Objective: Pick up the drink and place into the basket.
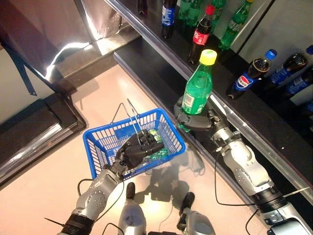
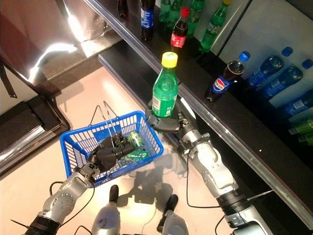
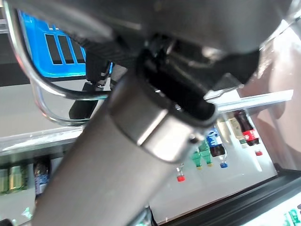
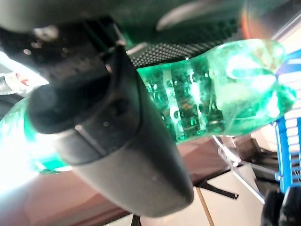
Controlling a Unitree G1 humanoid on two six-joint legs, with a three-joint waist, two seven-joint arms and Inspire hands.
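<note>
The green bottle (image 1: 197, 89) with its yellow cap (image 1: 208, 57) is being held upright in the air by the right hand (image 1: 194, 120), whose fingers are being kept wrapped round its lower body; in the right wrist view the thumb (image 4: 108, 136) is being pressed across the green plastic. The bottle is being carried just beside the far right corner of the blue basket (image 1: 102, 139), between the basket and the dark shelf edge (image 1: 254, 142), not yet over the opening.

The grip is being taken low on the bottle, so a tilt or a slip is judged likely if the wrist is turned quickly. The basket is being gripped from above by the left hand (image 1: 138, 149), whose fingers are being clenched round the wire handles (image 1: 128, 116), one of which is being left standing over the opening; the bottle could be caught on it or on the rim and knocked out of the hold. A green bottle (image 2: 135, 143) is already lying inside, so the incoming one may be set on top of it and roll.

Further out, cola bottles (image 1: 200, 34), blue-labelled bottles (image 1: 249, 74) and more green ones (image 1: 235, 22) are standing on the shelf, well clear of the path.
</note>
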